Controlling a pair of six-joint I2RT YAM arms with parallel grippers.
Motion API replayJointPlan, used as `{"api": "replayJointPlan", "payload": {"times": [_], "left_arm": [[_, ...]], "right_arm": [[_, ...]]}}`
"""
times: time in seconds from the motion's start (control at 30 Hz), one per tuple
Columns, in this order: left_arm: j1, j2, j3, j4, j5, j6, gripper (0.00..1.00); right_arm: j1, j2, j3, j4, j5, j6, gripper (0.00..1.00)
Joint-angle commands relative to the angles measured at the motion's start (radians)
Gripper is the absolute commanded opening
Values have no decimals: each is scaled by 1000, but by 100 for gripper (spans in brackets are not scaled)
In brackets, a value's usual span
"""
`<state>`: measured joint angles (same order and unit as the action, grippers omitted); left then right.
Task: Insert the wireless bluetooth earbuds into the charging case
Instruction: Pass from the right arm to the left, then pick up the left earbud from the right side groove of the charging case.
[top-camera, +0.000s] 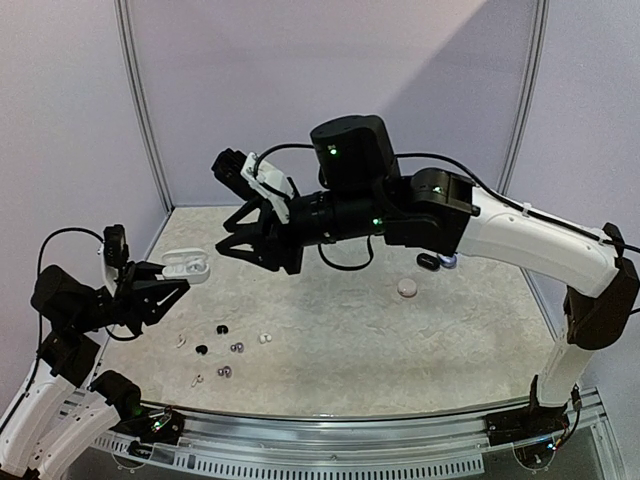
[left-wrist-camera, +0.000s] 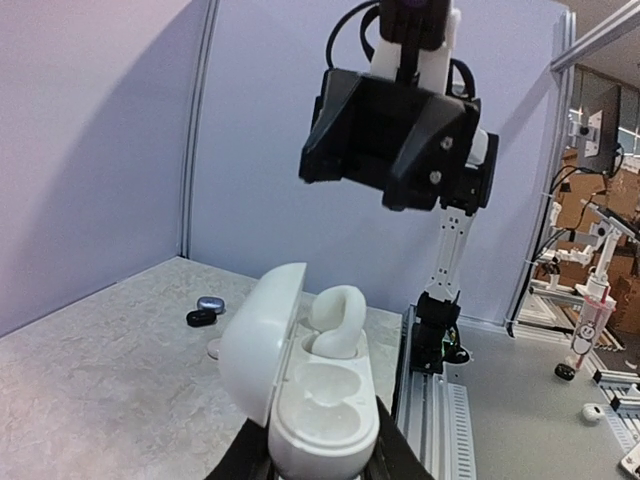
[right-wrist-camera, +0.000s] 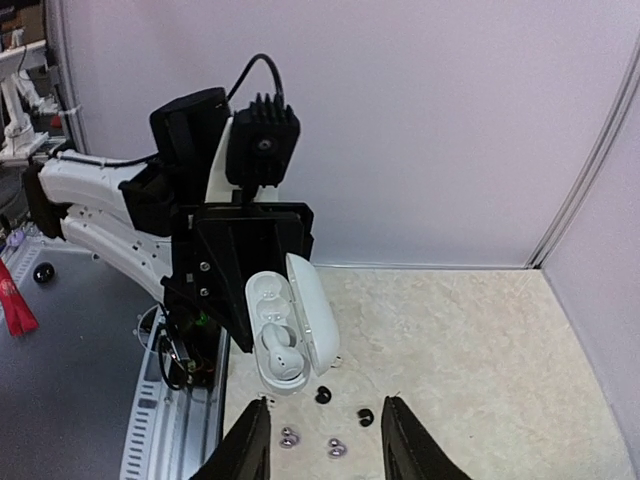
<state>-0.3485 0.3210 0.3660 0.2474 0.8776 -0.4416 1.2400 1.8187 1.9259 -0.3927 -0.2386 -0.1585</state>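
White glossy plastic clamshell charging case (left-wrist-camera: 322, 405) fills the foreground of the left wrist view. It is pinched at its base by the left gripper (top-camera: 172, 277) and held up off the left side of the speckled beige tabletop (top-camera: 350, 330). Its lid stands open to one side. Of the two moulded wells, the far one holds a single white curved earbud (left-wrist-camera: 335, 318); the near well shows only its moulded floor. Just beyond the case hangs the right gripper (right-wrist-camera: 325, 442), its fingers spread and gripping nothing. Below, about seven tiny loose earbuds (top-camera: 221, 329) in black, white and grey-lavender lie scattered on the tabletop near the left arm. Farther right sit a small round white disc (top-camera: 407, 287) and, just behind it, a closed black pebble-shaped case (top-camera: 428, 262) just beside a grey-lavender case (top-camera: 447, 263); what these hold cannot be seen
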Motion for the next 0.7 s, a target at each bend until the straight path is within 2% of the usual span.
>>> {"api": "replayJointPlan", "payload": {"times": [0.0,0.23,0.43,0.67], "left_arm": [[-18,7,-13,-44,65,74,0],[-24,3,-1,-103,88,156,0],[-27,-8,-5,-106,94,173,0],[-30,-14,-8,-108,97,182,0]], "right_arm": [[40,-24,43,-80,20,-101,35],[86,119,244,-230,63,-214,26],[99,163,276,-249,62,-248,24],[107,203,309,-274,81,-273,18]]}}
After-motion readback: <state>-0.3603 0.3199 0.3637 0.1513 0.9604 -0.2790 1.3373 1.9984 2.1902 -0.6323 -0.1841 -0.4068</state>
